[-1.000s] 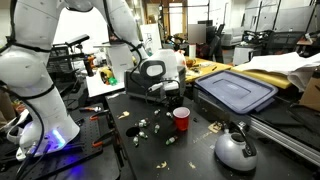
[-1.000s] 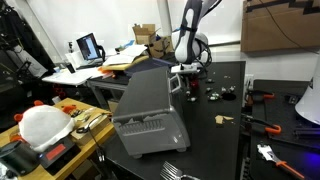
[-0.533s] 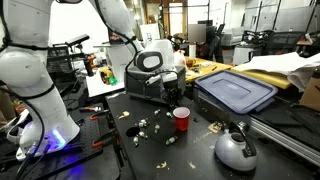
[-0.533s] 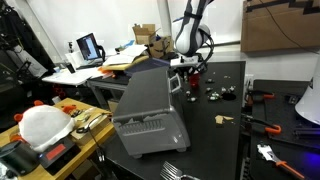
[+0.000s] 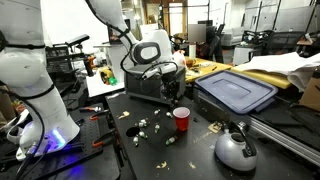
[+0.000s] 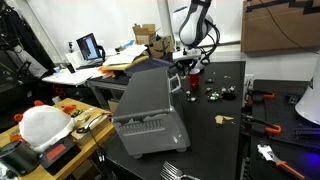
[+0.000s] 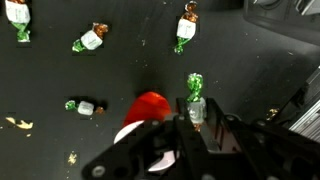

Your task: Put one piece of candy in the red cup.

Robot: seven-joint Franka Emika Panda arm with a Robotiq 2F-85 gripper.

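The red cup stands upright on the dark table in front of the grey toaster oven; it also shows in an exterior view and in the wrist view, just under and left of my jaws. My gripper hangs above and slightly left of the cup. In the wrist view the gripper is shut on a green-wrapped candy. Several other wrapped candies lie loose on the table, also seen in an exterior view.
The grey toaster oven stands right behind the gripper. A round silver kettle sits at the front, a blue lidded bin beyond the cup. More candies lie scattered; tools lie at the table's side.
My gripper has risen from the table with the candy in it and now hangs higher, close over the red cup.
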